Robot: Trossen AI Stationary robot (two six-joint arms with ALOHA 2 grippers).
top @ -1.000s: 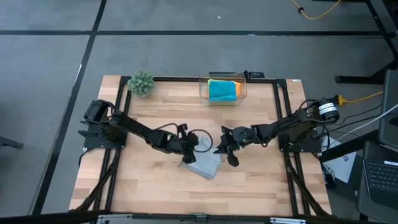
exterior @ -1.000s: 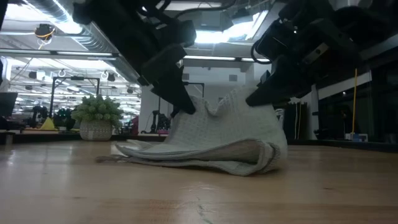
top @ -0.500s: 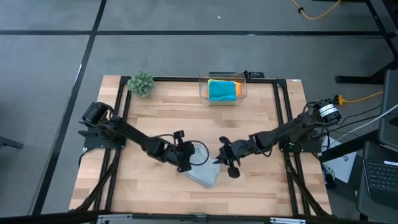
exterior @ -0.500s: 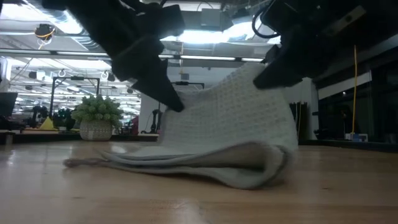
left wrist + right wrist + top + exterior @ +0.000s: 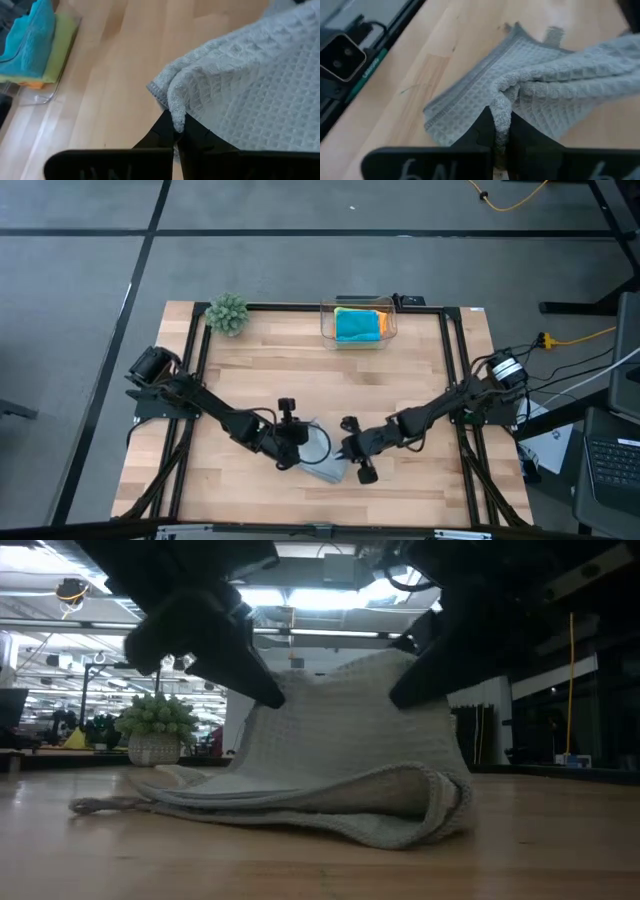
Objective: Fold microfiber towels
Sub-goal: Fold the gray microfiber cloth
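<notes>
The light grey waffle-weave microfiber towel [image 5: 324,457] lies near the middle of the wooden surface [image 5: 250,370], toward its near edge, between the two arms. In the high view the left end effector [image 5: 287,448] is at the towel's left corner and the right end effector [image 5: 349,451] at its right corner, each clamped shut on a pinch of cloth. Far back on the surface stands a clear plastic box [image 5: 358,323] holding folded cloths: a turquoise blue one [image 5: 355,326] on top, with orange [image 5: 381,315] showing at its right side. A small green fuzzy plant [image 5: 227,312] sits at the far left corner.

In the low view the towel [image 5: 340,780] is already doubled on the surface, its upper layer lifted like a tent between the two dark end effectors. To fold well, both corners should travel together at equal height and be laid so the edges meet the lower layer squarely, without dragging it.

In the left wrist view the end effector [image 5: 175,137] grips a bunched corner of the towel [image 5: 240,90]; the box [image 5: 47,82] shows turquoise [image 5: 30,40] over lime green [image 5: 62,50], with a sliver of orange beneath.

In the right wrist view the end effector [image 5: 501,131] pinches a fold of the towel [image 5: 530,85], the rest trailing onto the surface.
</notes>
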